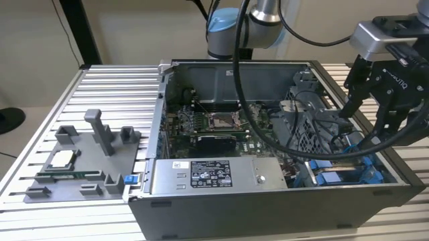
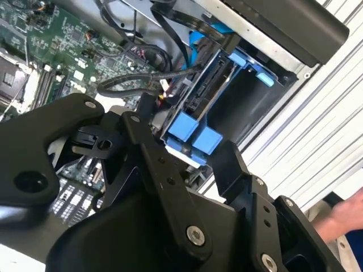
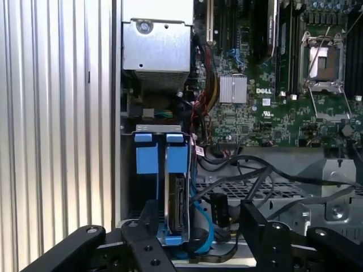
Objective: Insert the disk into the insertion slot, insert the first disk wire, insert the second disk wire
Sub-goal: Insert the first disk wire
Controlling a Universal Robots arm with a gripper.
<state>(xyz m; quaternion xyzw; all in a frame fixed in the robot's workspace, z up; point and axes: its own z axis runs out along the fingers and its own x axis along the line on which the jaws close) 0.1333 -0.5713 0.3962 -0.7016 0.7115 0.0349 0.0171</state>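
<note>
Starting at the hand (image 3: 199, 214): spread open, black fingers (image 3: 148, 221) well apart, clamping nothing. Poised over the open computer case (image 1: 268, 206), above its near corner on the exterior view's right, with the case itself toward that same side of the slatted worktop (image 1: 114, 85).

Directly beneath, between the two fingers in the first wrist view: the disk (image 3: 177, 207), on edge in its blue carrier, thin side up toward the hand, long axis parallel to the nearby case wall. Seated, by the look of it, in the insertion slot (image 1: 328, 175). Straddled across its thickness, nearer one finger than the other, touching neither as far as can be seen. Likewise in the second wrist view: blue tabs (image 2: 193, 139) in the gap, a finger either side.

Just beside the disk, toward the motherboard (image 3: 283, 96): a blue wire (image 3: 205, 226) curling under, and black wires (image 3: 272, 181) crossing the perforated metal. Plugged or loose, cannot tell.

Counted: one hand, one disk, two blue tabs side by side, one blue wire, black wires too tangled to number. Further out: one grey power-supply box (image 1: 208, 175) along the case's near wall, and one grey fixture tray (image 1: 74, 170) well apart, near the worktop's corner at the exterior view's left.
</note>
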